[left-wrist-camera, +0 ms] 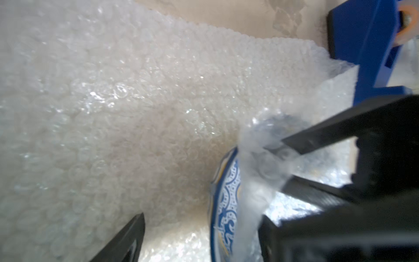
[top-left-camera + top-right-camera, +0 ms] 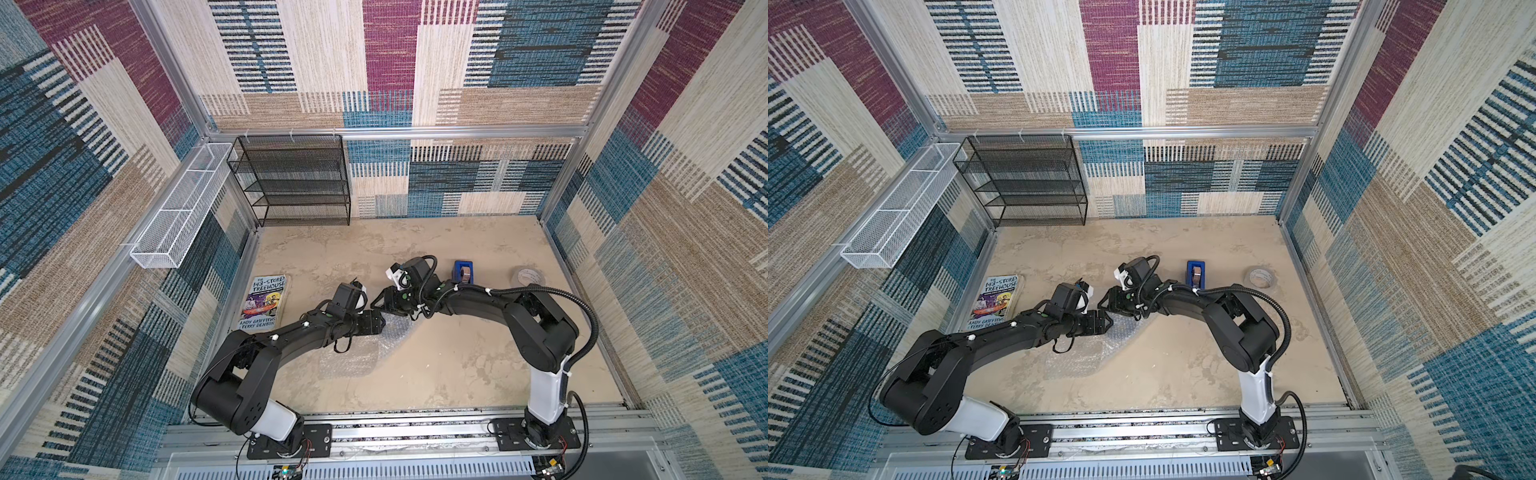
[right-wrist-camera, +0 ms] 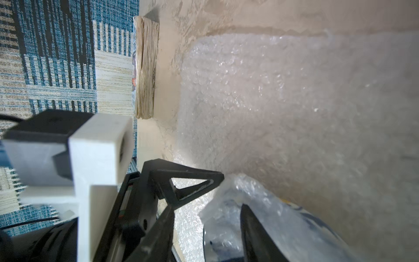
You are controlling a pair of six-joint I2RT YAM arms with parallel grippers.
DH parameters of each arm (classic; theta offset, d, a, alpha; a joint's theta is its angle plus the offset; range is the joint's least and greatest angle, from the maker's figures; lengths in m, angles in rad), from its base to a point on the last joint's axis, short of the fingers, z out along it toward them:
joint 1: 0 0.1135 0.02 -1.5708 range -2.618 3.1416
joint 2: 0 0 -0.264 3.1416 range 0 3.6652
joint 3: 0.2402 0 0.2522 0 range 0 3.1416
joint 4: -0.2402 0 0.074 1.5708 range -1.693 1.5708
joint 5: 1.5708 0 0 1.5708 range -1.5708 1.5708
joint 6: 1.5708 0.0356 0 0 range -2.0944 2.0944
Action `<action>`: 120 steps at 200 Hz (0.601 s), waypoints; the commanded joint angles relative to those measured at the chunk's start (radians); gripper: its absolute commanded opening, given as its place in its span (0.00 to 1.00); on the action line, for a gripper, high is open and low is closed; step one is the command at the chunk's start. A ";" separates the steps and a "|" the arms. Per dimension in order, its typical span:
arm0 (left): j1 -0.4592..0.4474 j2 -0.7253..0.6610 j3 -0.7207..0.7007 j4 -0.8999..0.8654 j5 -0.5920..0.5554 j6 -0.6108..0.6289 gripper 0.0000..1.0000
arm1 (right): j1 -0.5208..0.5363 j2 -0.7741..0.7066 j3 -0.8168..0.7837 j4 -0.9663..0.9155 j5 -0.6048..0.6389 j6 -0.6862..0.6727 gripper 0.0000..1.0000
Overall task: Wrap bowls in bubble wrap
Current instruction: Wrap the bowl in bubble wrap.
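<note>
I saw a mottled beige bench [image 2: 457, 374] inside woven patchwork walls [image 2: 519, 62], bubble wrap [image 2: 353, 357] spread mid-bench, bowl [image 1: 226, 204] on it, right jaws part open at bubble wrap over its rim, left jaws open by the bowl.

The clear, shiny plastic bubble wrap [image 2: 353, 357] [image 2: 1075, 357] [image 1: 113, 113] [image 3: 272, 102] lies mostly flat on the sandy counter [image 2: 478, 353], toward 8 o'clock from its middle. At the sheet's 1 o'clock corner a flap is drawn up over the small round ceramic bowl [image 1: 226, 204], blue-and-white patterned with yellow trim (only an arc of rim shows bare).
</note>
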 commanded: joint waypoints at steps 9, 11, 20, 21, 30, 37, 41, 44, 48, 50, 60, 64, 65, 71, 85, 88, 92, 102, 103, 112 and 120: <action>-0.002 0.017 0.022 -0.032 -0.109 -0.015 0.75 | 0.006 -0.024 -0.003 0.016 -0.015 0.004 0.49; -0.002 0.019 0.024 -0.033 -0.111 -0.015 0.75 | 0.005 -0.025 -0.005 0.017 -0.016 0.003 0.49; -0.003 0.024 0.031 -0.034 -0.107 -0.014 0.75 | 0.006 -0.031 -0.007 0.018 -0.014 0.002 0.49; -0.003 0.025 0.032 -0.034 -0.107 -0.014 0.75 | 0.006 -0.032 -0.007 0.018 -0.013 0.002 0.49; -0.004 0.033 0.040 -0.040 -0.108 -0.018 0.75 | 0.005 -0.035 -0.006 0.013 -0.012 0.000 0.49; -0.005 0.040 0.046 -0.043 -0.109 -0.019 0.75 | 0.006 -0.040 -0.009 0.012 -0.008 -0.001 0.49; -0.005 0.043 0.050 -0.044 -0.108 -0.019 0.75 | 0.006 -0.043 -0.012 0.012 -0.007 0.000 0.49; -0.005 0.046 0.052 -0.047 -0.110 -0.019 0.75 | 0.006 -0.045 -0.013 0.011 -0.004 0.000 0.49; -0.005 0.049 0.057 -0.052 -0.114 -0.021 0.75 | 0.005 -0.049 -0.013 0.007 0.002 -0.002 0.49; -0.005 0.051 0.058 -0.054 -0.118 -0.021 0.75 | 0.006 -0.052 -0.013 0.005 0.006 -0.002 0.49; -0.005 0.058 0.061 -0.059 -0.127 -0.024 0.75 | 0.005 -0.071 -0.017 0.001 0.023 -0.004 0.49; -0.005 0.062 0.062 -0.062 -0.131 -0.025 0.75 | 0.006 -0.082 -0.020 -0.005 0.033 -0.005 0.49; -0.005 0.063 0.063 -0.063 -0.132 -0.025 0.75 | 0.005 -0.085 -0.020 -0.006 0.035 -0.006 0.49; -0.005 0.068 0.067 -0.068 -0.136 -0.026 0.75 | 0.006 -0.101 -0.022 -0.014 0.055 -0.009 0.49; -0.007 0.078 0.072 -0.071 -0.132 -0.027 0.75 | 0.001 -0.152 -0.034 -0.046 0.120 -0.015 0.48; -0.007 0.080 0.072 -0.071 -0.131 -0.028 0.75 | -0.001 -0.165 -0.039 -0.055 0.139 -0.014 0.48; -0.007 0.083 0.073 -0.071 -0.130 -0.027 0.75 | -0.005 -0.183 -0.046 -0.061 0.157 -0.012 0.48; -0.009 0.089 0.075 -0.073 -0.131 -0.031 0.75 | -0.023 -0.235 -0.089 -0.066 0.209 0.000 0.48; -0.009 0.089 0.075 -0.073 -0.132 -0.031 0.75 | -0.024 -0.241 -0.094 -0.065 0.214 0.002 0.48; -0.011 0.092 0.075 -0.078 -0.137 -0.032 0.75 | -0.050 -0.290 -0.138 -0.078 0.257 0.020 0.47; -0.011 0.093 0.076 -0.085 -0.143 -0.035 0.75 | -0.080 -0.330 -0.183 -0.083 0.277 0.031 0.47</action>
